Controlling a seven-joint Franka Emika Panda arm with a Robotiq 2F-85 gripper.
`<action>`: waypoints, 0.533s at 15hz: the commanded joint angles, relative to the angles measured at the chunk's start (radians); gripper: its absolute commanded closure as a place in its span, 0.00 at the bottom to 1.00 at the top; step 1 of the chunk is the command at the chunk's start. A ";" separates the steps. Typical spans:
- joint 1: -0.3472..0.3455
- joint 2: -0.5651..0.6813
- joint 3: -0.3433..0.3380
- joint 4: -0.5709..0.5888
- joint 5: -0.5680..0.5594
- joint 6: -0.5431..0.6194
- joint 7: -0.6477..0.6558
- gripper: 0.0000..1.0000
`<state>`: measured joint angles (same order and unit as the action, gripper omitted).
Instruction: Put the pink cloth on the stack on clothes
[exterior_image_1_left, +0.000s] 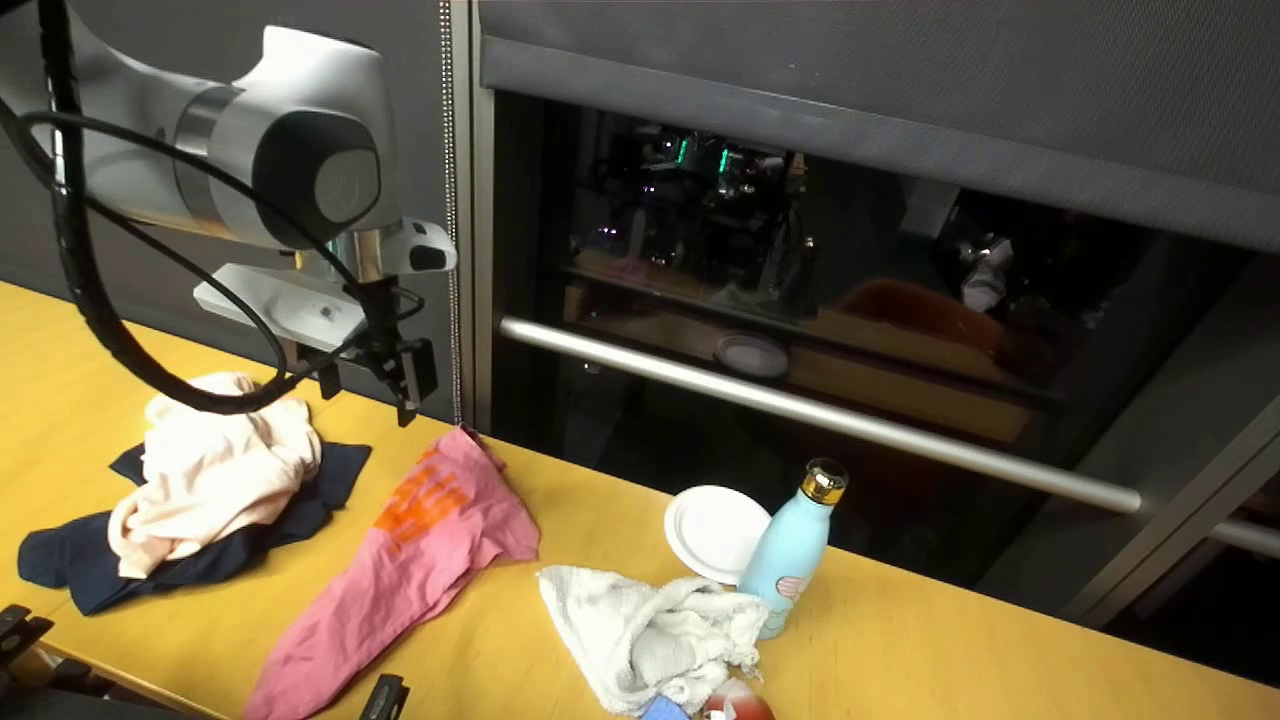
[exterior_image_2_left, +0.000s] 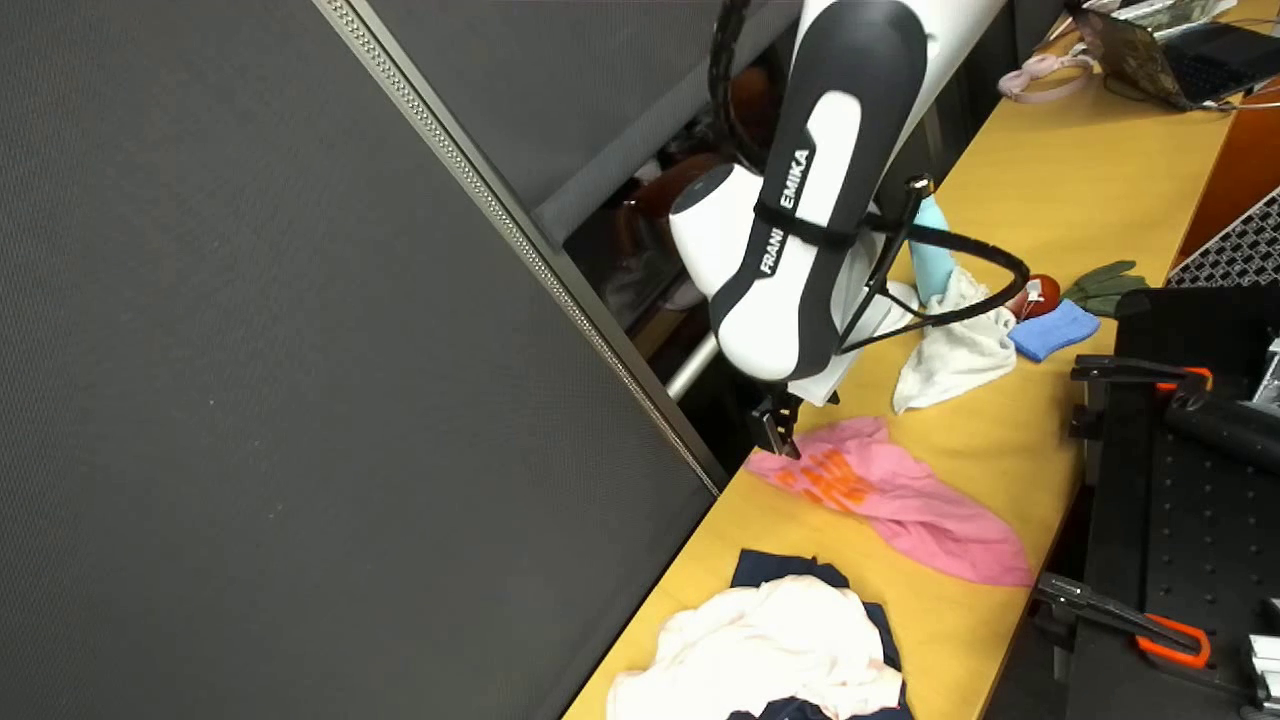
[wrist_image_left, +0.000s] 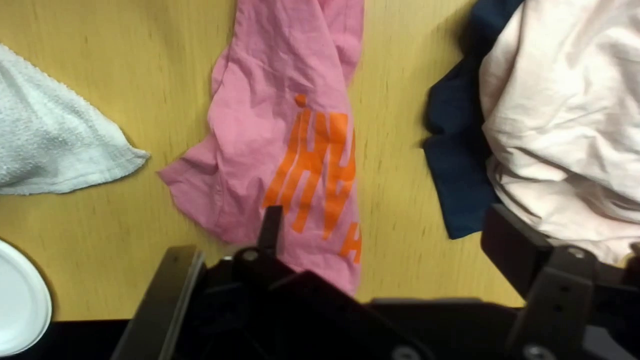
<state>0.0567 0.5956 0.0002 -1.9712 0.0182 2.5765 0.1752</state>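
“Desk (exterior_image_1_left: 900, 640) of yellow wood, running along a dark window (exterior_image_1_left: 760, 270)?”

“Yes. The pink cloth (exterior_image_1_left: 425, 560) lies across it nearly edge to edge, crumpled, orange print (exterior_image_1_left: 430, 498) showing.”

“And the stack of clothes (exterior_image_1_left: 220, 475)?”

“To one side of the cloth and apart from it: a pale garment (exterior_image_1_left: 230, 445) heaped on a navy garment (exterior_image_1_left: 90, 560). On the cloth's opposite side come a white towel (exterior_image_1_left: 655, 635), a white plate (exterior_image_1_left: 712, 530) and a blue bottle (exterior_image_1_left: 793, 550).”

“Further along?”

“Well beyond the cloth, in an exterior view, a laptop (exterior_image_2_left: 1145, 65) and pink headphones (exterior_image_2_left: 1042, 68) share the same desk. A perforated black platform (exterior_image_2_left: 1190, 530) stands by the cloth's end away from the window.”

“The room itself?”

“Past the cloth's window-side end, a grey blind (exterior_image_1_left: 900, 90) hangs partway down, with a metal bar (exterior_image_1_left: 820, 412) crossing below it. Small lights (exterior_image_1_left: 724, 160) in the window may be reflections; it is too dark to be sure.”

“And the end effector (exterior_image_1_left: 368, 403)?”

“Raised near that same window-side end of the cloth, spread wide.”
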 joint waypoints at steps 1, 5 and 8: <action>0.043 0.094 -0.030 0.084 -0.015 -0.007 0.049 0.00; 0.074 0.188 -0.038 0.139 -0.015 -0.009 0.070 0.00; 0.093 0.233 -0.058 0.147 -0.015 0.004 0.092 0.00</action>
<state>0.1219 0.7817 -0.0251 -1.8592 0.0182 2.5763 0.2302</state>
